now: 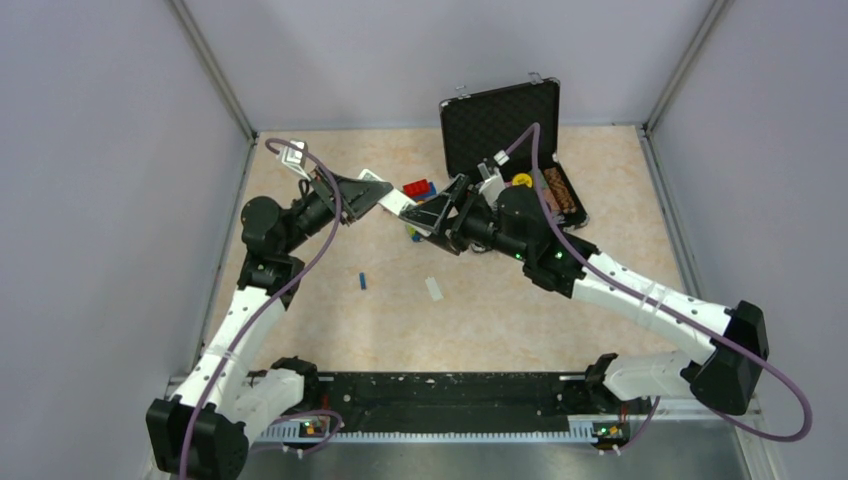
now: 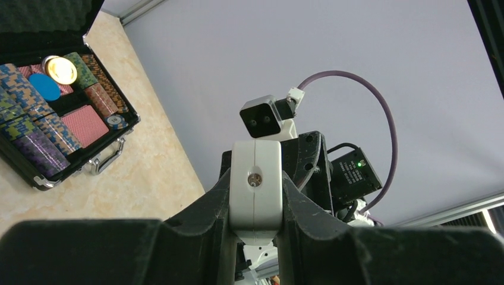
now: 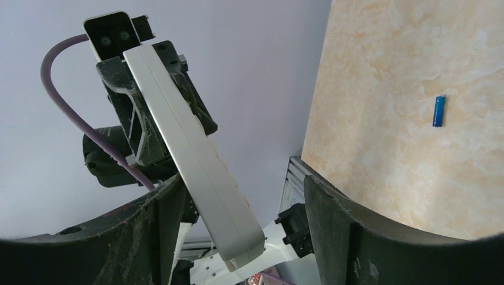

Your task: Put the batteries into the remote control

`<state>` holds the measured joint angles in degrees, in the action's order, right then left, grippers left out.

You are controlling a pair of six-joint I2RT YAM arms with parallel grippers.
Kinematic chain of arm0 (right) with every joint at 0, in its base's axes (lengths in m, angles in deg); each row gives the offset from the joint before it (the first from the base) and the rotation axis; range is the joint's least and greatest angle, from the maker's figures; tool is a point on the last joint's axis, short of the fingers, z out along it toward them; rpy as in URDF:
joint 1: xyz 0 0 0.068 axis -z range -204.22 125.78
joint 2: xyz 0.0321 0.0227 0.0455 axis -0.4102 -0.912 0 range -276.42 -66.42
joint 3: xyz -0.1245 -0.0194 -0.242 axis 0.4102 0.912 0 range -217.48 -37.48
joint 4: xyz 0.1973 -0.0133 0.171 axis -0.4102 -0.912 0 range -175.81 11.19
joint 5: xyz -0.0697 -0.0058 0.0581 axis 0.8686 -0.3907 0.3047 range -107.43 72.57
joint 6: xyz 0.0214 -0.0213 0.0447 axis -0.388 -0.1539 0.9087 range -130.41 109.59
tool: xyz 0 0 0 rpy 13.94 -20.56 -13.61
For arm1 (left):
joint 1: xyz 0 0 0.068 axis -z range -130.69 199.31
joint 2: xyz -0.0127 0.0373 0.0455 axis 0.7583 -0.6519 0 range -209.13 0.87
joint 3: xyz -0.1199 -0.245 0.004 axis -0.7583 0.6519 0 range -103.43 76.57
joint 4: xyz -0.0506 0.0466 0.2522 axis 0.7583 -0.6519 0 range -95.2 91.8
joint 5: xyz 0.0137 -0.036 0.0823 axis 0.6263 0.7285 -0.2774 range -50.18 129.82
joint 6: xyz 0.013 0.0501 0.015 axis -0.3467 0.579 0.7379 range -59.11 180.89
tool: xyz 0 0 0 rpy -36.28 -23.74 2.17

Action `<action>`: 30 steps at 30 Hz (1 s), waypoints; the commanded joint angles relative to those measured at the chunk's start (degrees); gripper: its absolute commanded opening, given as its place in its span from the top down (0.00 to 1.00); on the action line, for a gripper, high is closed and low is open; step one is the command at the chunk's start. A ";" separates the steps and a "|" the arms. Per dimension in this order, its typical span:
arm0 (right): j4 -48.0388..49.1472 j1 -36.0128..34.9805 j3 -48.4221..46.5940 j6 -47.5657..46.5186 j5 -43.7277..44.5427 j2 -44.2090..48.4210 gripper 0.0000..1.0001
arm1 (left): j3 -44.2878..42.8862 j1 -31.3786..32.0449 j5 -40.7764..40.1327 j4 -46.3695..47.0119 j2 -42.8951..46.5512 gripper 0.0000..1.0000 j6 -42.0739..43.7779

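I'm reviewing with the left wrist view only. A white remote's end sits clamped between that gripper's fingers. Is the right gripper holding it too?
Observer: No. The right gripper stands open around the remote control's other end, with a gap beside one finger.
Operator: Any batteries out?
Observer: One blue battery lies alone on the table, near the middle.
Operator: And the cover?
Observer: A small white flat piece lies just right of that battery.

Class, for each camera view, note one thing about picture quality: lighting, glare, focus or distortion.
Top external view: even soft light, grey walls splayed by wide-angle distortion. Left wrist view: slim white plastic remote control sharp, glare on the round gold chip. Right wrist view: small blue cylindrical battery crisp, black right pincer underexposed.
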<state>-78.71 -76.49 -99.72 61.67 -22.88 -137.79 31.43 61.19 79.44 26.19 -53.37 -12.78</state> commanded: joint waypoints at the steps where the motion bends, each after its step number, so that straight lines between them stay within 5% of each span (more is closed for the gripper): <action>1: -1.42 -0.07 2.98 -0.19 -1.87 0.84 0.29 | -2.84 0.07 -1.37 9.88 0.80 1.00 -4.67; 11: 8.53 0.68 8.06 -2.53 -3.73 3.40 0.16 | -2.82 0.07 -0.98 13.50 -0.04 1.00 -8.51; 23: 10.19 0.66 1.09 -19.37 -8.99 5.13 0.05 | -5.12 -0.01 -1.62 -0.72 1.60 1.00 6.51; 30: 3.71 1.51 0.67 -22.66 -4.62 8.00 0.09 | -8.92 -1.16 -4.22 -13.90 3.23 1.00 17.93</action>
<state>-71.60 -75.88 -96.24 42.87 -30.45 -133.00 27.16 61.02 77.73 19.23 -52.45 -4.03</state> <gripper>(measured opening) 0.933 0.293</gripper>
